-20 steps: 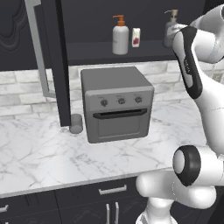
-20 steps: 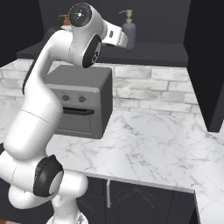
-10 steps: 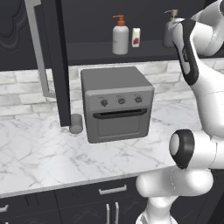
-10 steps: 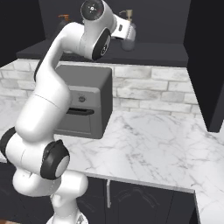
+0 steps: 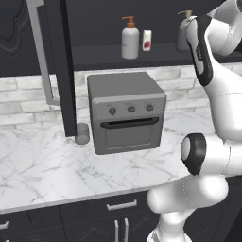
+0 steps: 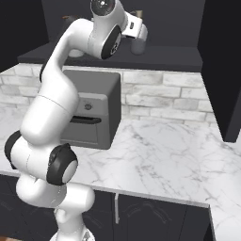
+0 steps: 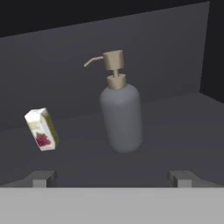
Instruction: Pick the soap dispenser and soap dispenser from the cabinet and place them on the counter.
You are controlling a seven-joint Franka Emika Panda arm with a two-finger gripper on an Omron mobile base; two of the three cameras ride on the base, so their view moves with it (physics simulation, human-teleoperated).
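The dark grey soap dispenser [image 7: 121, 116] with a tan pump stands upright on the cabinet shelf [image 7: 175, 127], straight ahead of my gripper [image 7: 111, 178]. The gripper is open, its fingertips [image 7: 41, 178] spread wide and short of the bottle, with nothing between them. In the left base view the grey dispenser [image 5: 183, 32] is partly hidden behind my arm. The white soap dispenser [image 5: 130, 41] with an orange pump stands further left on the same shelf of the black cabinet [image 5: 142, 54]. The white marble counter [image 5: 42, 165] lies below.
A small white carton [image 7: 41, 129] with a red mark stands left of the grey bottle. A grey toaster oven [image 5: 125, 111] sits on the counter under the shelf, a short grey cup [image 5: 82, 133] beside it. The cabinet door [image 5: 61, 71] hangs open at the left.
My arm has swung its hand up and in toward the cabinet shelf, so that it now covers the grey dispenser in the right base view. The jaws have stayed wide apart.
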